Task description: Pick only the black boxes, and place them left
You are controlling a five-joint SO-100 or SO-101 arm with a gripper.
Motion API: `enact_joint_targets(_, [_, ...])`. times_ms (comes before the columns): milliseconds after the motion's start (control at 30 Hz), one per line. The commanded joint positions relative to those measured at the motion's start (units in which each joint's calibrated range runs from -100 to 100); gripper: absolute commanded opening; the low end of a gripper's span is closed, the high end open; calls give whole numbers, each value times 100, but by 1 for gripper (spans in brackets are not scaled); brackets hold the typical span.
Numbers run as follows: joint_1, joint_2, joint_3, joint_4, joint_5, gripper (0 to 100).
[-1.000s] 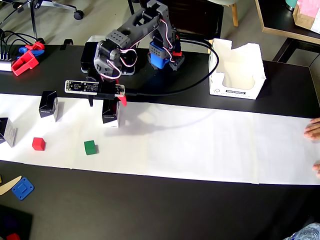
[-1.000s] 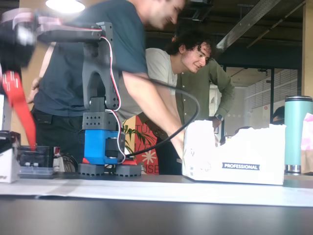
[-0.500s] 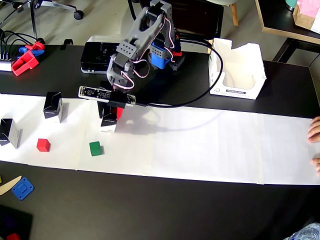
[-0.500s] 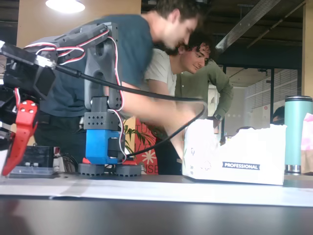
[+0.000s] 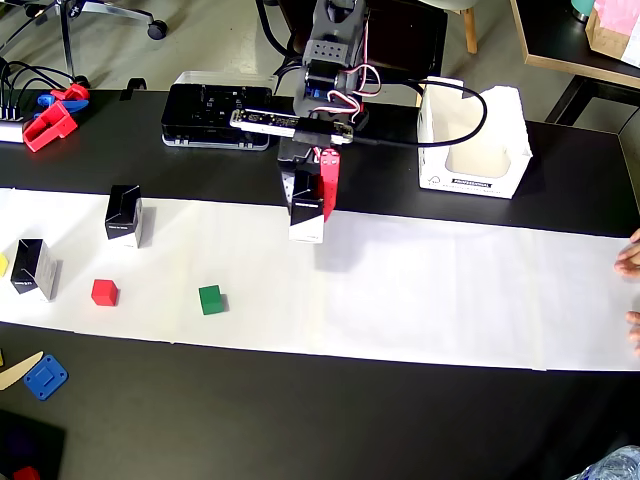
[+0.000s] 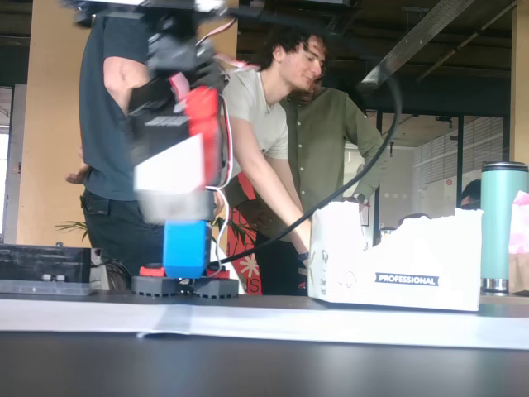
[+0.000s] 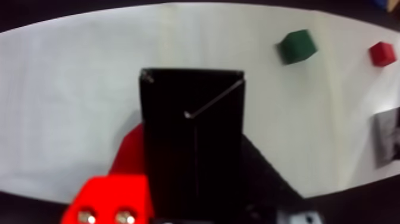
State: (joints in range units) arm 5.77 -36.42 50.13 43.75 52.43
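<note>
The gripper is pinching 1 black box, which fills the centre of the wrist view with its long axis running along the fingers; the red finger presses its left face there, and the opposite finger is mostly hidden behind the box. In the overhead view the held box hangs upright with its white band downward, above the white paper strip; in the fixed view it is clearly off the table, blurred, well above the paper. The coming move turns on 1 relation: in the overhead view the placing side lies to the right of the gripper, at the white carton; 2 more black boxes stand to the left, the nearer box on the paper's upper left and the far box near the left edge. Between the gripper and those boxes sit a green cube and a red cube, both lower on the strip and apart from a direct rightward path. A sliver of yellow at the far left edge is cut off and cannot be identified. The white carton stands well right of the arm
</note>
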Motion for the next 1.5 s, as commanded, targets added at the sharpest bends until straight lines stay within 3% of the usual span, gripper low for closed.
enact_joint_targets(0, [-1343, -874, -1671, 1237, -748, 6])
enact_joint_targets(333, [-4999, -897, -3932, 3153, -1985, 7])
enact_joint_targets(567, [-7181, -716, -4189, 4449, -2185, 7])
enact_joint_targets(800, [-8429, 1284, -5510, 5323, -3532, 7])
enact_joint_targets(1000, [-8957, 2856, -6325, 5402, -3911, 8])
enact_joint_targets(1167, [-8966, 3465, -6538, 5410, -3854, 34])
enact_joint_targets(1233, [-8948, 3472, -6547, 5410, -3848, 39])
enact_joint_targets(1467, [-8359, 2500, -6441, 5530, -3138, 41])
